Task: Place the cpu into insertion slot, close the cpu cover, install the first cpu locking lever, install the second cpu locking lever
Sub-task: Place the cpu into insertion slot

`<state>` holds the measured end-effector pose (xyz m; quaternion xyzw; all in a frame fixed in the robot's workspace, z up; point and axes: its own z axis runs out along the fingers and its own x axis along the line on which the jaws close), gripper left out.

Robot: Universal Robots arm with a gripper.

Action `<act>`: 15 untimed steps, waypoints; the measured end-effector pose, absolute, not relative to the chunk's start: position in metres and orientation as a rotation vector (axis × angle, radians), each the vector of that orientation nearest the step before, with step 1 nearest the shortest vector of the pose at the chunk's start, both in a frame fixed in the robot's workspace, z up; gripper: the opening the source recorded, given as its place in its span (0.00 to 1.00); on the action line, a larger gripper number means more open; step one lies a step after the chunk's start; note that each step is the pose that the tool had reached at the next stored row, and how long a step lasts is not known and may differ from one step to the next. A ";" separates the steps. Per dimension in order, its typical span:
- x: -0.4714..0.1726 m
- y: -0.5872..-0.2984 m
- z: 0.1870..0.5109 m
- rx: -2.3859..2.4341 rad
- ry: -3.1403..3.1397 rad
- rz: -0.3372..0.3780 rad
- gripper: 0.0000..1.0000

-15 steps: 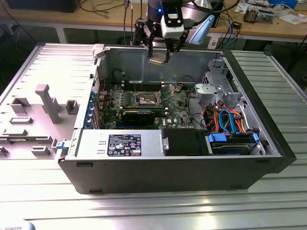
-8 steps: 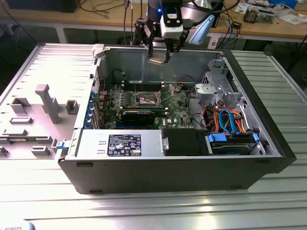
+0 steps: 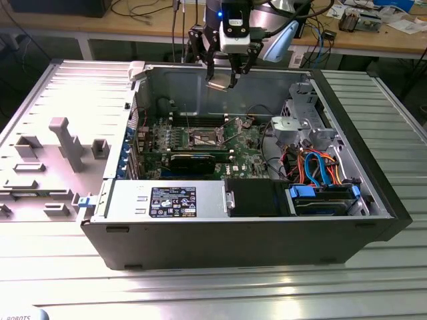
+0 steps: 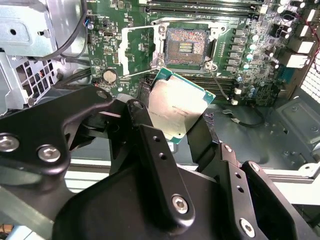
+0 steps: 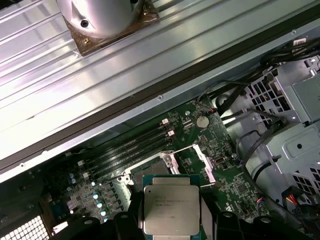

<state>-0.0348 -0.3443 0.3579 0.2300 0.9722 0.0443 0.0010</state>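
CPU [image 4: 177,107] location: we find it pinched by two opposite edges in the claw [image 3: 225,79], silver-grey top showing in both wrist views. It hangs near the far long wall of the open computer case [image 3: 240,233]. We record the remaining items by size. The ribbed metal bench [image 3: 200,287] carries the case, which lies on its side. The green motherboard [image 4: 125,50] lies flat inside, facing upward. The insertion slot [image 4: 186,46] sits below the chip and well apart from it, its dark centre uncovered. The CPU cover [image 5: 204,162] stands swung up beside the slot.
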 end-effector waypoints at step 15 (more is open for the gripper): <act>-0.035 -0.344 0.358 0.850 3.015 0.139 0.54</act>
